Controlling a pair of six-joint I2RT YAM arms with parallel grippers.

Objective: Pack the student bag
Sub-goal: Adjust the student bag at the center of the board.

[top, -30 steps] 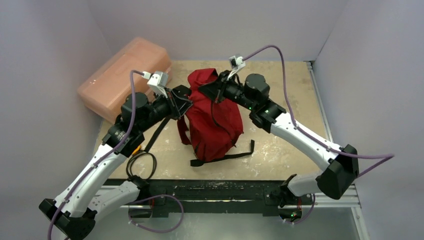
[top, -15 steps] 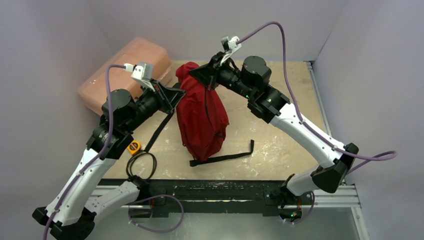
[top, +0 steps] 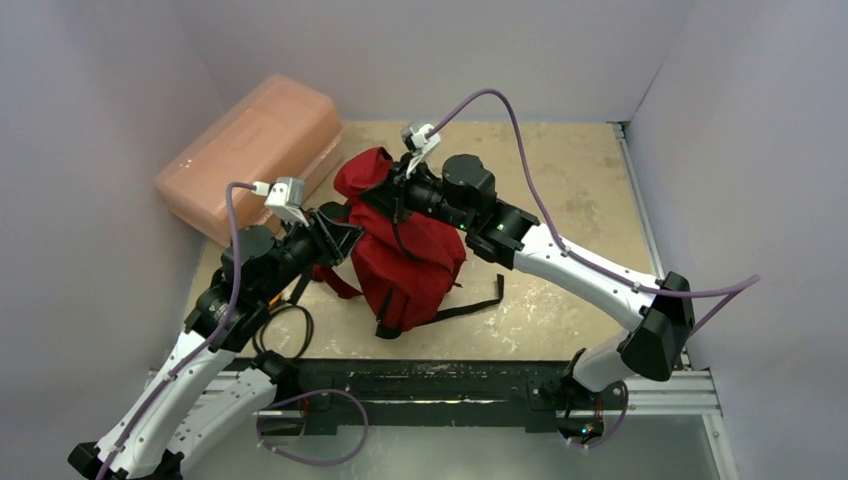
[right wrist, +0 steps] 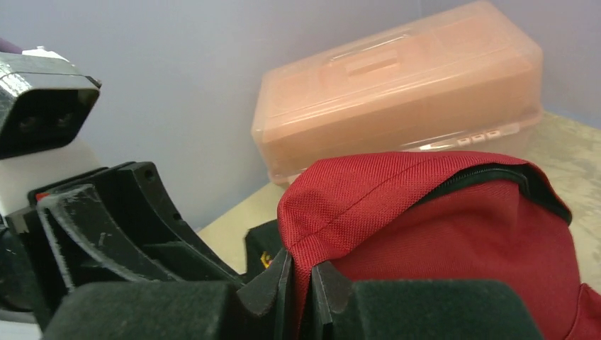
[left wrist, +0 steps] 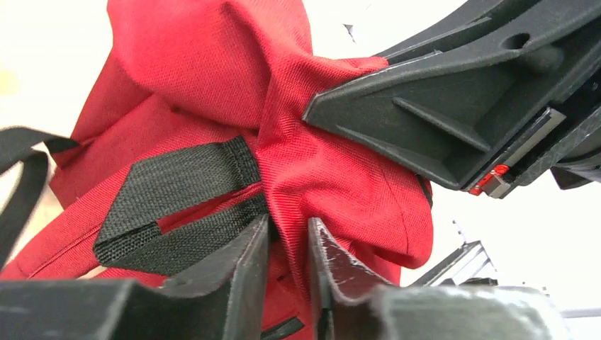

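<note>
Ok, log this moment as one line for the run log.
left gripper: shut on dark red fabric backpack | right gripper: shut on backpack rim | pink translucent plastic box: far left, closed

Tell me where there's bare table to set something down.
Bare table lies right of the student bag, out to the right wall. The left is crowded: pink box, left gripper and right gripper both pinching the bag, and a cable loop at the near-left edge.
</note>
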